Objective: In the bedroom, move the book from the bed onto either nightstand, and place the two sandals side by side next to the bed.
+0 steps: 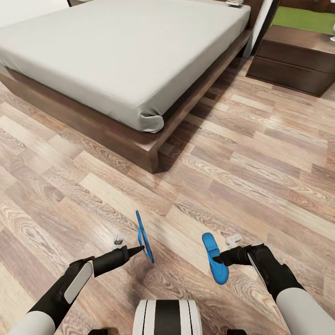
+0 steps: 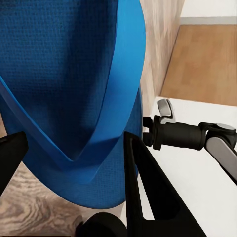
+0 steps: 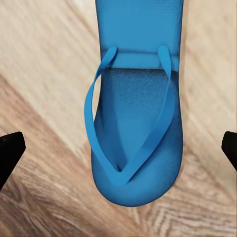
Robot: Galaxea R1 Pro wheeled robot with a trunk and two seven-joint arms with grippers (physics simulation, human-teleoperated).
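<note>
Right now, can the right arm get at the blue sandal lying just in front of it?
Probably yes. The blue sandal seems to lie strap-up on the wood floor, centred between the open fingers of the right end effector, and nothing covers it.

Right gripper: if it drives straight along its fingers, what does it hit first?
Most likely the blue sandal lying ahead between the right gripper fingers, then the wood floor under it. Depth is unclear.

Wood-plank floor (image 1: 260, 153); dark wooden cabinet (image 1: 295, 60) at far right; green outside window (image 1: 304, 18).
</note>
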